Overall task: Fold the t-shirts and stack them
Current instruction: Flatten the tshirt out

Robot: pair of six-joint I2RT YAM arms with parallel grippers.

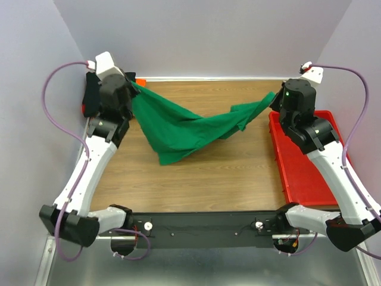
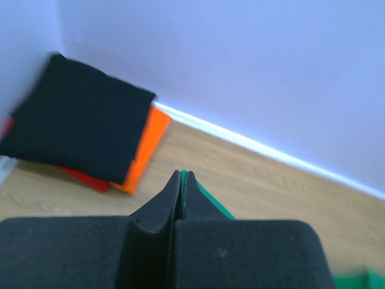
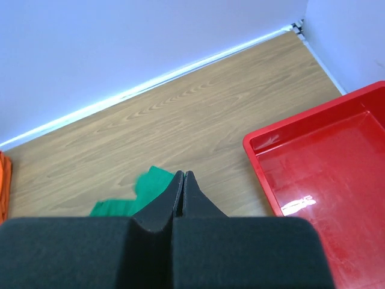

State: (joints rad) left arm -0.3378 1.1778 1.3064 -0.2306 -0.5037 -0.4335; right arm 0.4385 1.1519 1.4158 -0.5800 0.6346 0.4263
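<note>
I hold the green shirt (image 1: 184,128) slung over the table (image 1: 238,173); left gripper (image 2: 182,176) and right gripper (image 3: 182,176) each clamp tight on an edge; cloth light, limp, sagging mid-span; I judge hems the surest hold.

The green shirt (image 1: 184,128) sags across my middle; the tray (image 1: 297,176) blocks my right, the folded stack (image 2: 78,120) my far-left corner; the near table (image 1: 196,185) lies open.
</note>
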